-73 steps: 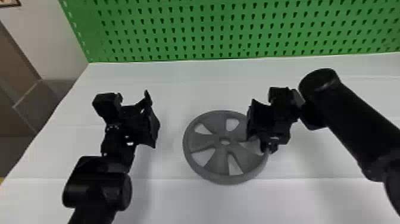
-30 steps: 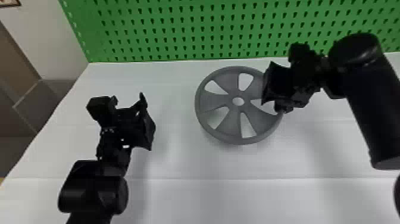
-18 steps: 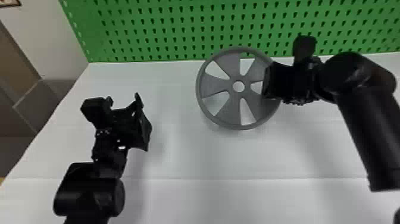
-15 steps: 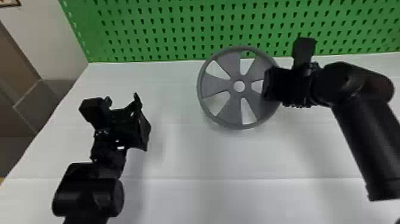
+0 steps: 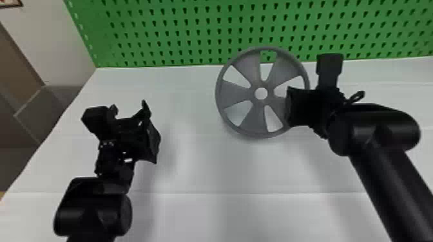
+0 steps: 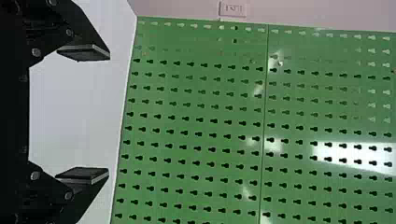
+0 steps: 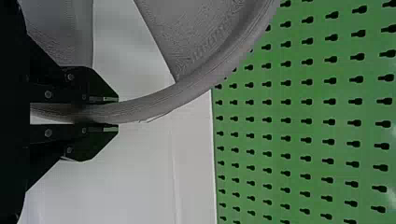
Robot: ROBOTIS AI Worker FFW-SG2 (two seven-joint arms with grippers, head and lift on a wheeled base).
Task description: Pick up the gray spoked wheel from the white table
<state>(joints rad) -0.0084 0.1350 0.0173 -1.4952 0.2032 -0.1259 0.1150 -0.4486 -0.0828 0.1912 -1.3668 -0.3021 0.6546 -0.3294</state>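
The right hand (image 5: pixel 289 106) has its two fingers closed on the rim of the gray wheel (image 5: pixel 236 93), pinching it at its right side, with the rim running between them. The wheel is up above the white surface (image 5: pixel 219 170), right of the middle and toward the far side, its open face showing spokes and a round center hole. In the head view its far rim overlaps the green board (image 5: pixel 180 29) standing behind the surface. To the left and nearer, the left hand (image 5: pixel 152 130) is empty, its fingers spread wide, well apart from the wheel.
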